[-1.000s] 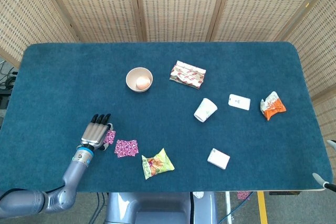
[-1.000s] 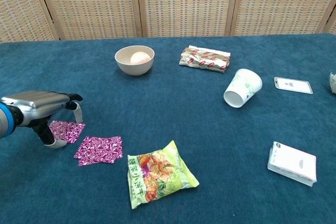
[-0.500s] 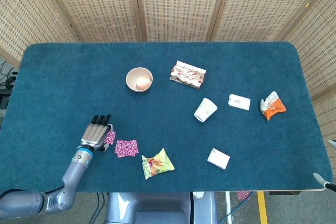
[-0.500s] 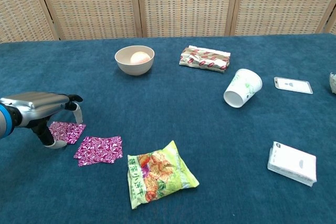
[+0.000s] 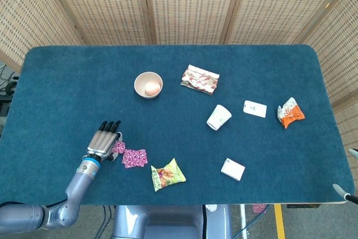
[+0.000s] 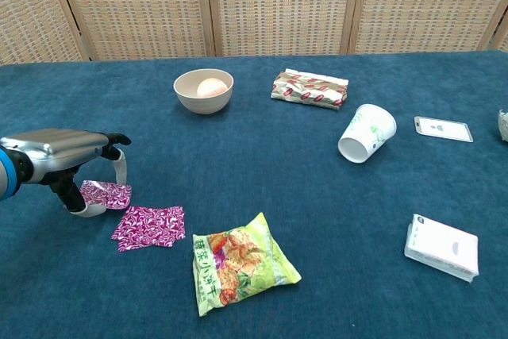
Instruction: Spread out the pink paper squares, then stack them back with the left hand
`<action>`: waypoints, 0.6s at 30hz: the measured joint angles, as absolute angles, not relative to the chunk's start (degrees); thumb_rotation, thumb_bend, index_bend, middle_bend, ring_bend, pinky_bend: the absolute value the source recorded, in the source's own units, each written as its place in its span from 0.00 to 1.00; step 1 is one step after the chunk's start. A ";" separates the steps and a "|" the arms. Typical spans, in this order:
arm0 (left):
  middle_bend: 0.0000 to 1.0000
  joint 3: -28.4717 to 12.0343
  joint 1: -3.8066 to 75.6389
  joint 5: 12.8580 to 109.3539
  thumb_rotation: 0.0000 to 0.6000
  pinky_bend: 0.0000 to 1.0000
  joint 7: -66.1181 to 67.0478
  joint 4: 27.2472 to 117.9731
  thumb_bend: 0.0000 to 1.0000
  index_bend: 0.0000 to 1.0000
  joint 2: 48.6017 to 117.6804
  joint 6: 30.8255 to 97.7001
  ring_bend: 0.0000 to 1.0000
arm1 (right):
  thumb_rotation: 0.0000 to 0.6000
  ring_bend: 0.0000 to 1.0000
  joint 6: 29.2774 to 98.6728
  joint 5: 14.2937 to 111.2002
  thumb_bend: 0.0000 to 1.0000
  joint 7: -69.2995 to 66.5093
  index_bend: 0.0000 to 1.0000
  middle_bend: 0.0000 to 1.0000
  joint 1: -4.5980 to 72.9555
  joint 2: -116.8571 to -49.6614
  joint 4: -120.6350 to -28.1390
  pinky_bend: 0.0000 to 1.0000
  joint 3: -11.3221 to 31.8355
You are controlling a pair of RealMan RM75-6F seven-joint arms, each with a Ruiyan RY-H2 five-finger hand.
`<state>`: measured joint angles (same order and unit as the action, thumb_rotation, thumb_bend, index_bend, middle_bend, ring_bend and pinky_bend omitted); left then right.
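Left hand (image 6: 67, 166) pinching one pink square (image 6: 107, 194), lifted off the table (image 6: 286, 196) near its front-left corner

Thumb on the near side, one finger on the far side, paper edge raised; second pink square (image 6: 149, 225) lies flat just beside it, toward the right and slightly nearer the front edge; carry goes that way; right hand's fingertips just in view at the right edge.
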<state>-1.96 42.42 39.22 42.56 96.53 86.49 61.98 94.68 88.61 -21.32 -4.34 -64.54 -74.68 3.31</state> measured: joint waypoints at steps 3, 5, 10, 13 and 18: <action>0.00 -2.00 42.39 39.30 0.97 0.00 42.39 97.23 0.34 0.46 86.19 62.14 0.00 | 1.00 0.00 94.71 88.68 0.13 -21.34 0.17 0.21 -4.32 -64.56 -74.68 0.00 3.29; 0.00 -2.04 42.38 39.29 0.97 0.00 42.17 97.70 0.33 0.46 85.97 62.10 0.00 | 1.00 0.00 94.73 88.68 0.13 -21.36 0.17 0.21 -4.33 -64.56 -74.67 0.00 3.29; 0.00 -2.11 42.40 39.56 0.98 0.00 41.81 99.15 0.33 0.46 85.55 62.15 0.00 | 1.00 0.00 94.73 88.70 0.13 -21.36 0.17 0.21 -4.30 -64.51 -74.79 0.00 3.30; 0.00 -2.17 42.50 39.70 0.98 0.00 41.72 100.26 0.33 0.46 85.61 62.32 0.00 | 1.00 0.00 94.76 88.78 0.13 -21.35 0.17 0.21 -4.30 -64.58 -74.78 0.00 3.25; 0.00 -2.58 42.81 39.66 0.98 0.00 41.77 102.05 0.33 0.46 85.86 62.95 0.00 | 1.00 0.00 94.88 88.80 0.13 -21.41 0.17 0.21 -4.38 -64.59 -74.68 0.00 3.20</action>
